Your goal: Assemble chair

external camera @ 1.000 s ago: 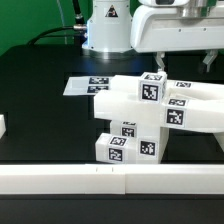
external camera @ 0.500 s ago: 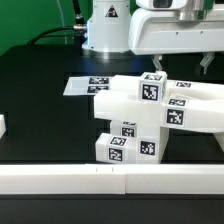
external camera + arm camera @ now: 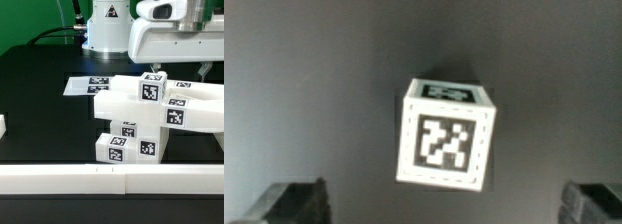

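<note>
Chair (image 3: 150, 115): and here it sits, a partly built stack of matte white blocks on the black bench (image 3: 40, 95), toward the exterior view's right, just behind the low white rail (image 3: 60, 178) along the front edge.
Stack order: two small tagged blocks at the base, wider slabs on top reaching out to the exterior view's right. My read is the base blocks act as feet, propping the slabs up off the bench.
Top block (image 3: 446, 133): upright with its narrow end up. Looks set that way so it can be reached from straight above.
Gripper (image 3: 178, 72): behind the stack, over a small tagged block on the bench, not touching it as far as I can tell.
Fingers (image 3: 292, 200): spread wide and released, nothing between them. In the wrist view the dark tips stand either side of the block, well clear of it; I'd call that lining up for a grasp.
Marker board (image 3: 85, 86): flat on the bench behind the chair, toward the robot base.
Writing: none readable. No brand, no letters, just black-and-white square tags on the blocks and the board; the patterns are too coarse to decode.
Small white piece (image 3: 3, 127): at the exterior view's left edge, cut off, can't tell what it is.
</note>
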`<state>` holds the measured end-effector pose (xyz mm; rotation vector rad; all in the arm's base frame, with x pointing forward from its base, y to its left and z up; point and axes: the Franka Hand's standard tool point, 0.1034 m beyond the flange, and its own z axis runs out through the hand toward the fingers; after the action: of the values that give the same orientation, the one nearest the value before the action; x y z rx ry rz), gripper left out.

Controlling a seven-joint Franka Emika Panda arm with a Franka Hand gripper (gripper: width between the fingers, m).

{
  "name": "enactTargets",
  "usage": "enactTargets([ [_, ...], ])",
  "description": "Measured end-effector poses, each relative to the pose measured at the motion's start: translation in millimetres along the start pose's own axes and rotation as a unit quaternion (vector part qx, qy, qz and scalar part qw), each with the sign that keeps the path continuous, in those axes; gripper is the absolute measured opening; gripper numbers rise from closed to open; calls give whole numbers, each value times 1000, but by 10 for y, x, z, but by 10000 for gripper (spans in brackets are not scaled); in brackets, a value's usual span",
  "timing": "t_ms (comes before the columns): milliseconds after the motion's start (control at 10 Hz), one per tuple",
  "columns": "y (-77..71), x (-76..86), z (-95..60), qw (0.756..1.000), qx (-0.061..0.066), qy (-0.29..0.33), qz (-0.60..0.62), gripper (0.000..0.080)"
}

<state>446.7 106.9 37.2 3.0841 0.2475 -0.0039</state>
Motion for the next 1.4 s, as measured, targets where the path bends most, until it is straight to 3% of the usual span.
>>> enactTargets([
  [500,11,-11,8,1000,0,-1,0,648],
  [800,22,-60,158,1000,-7,-3,-2,648],
  [1400,38,-111,239,1000,-11,-12,-2,648],
])
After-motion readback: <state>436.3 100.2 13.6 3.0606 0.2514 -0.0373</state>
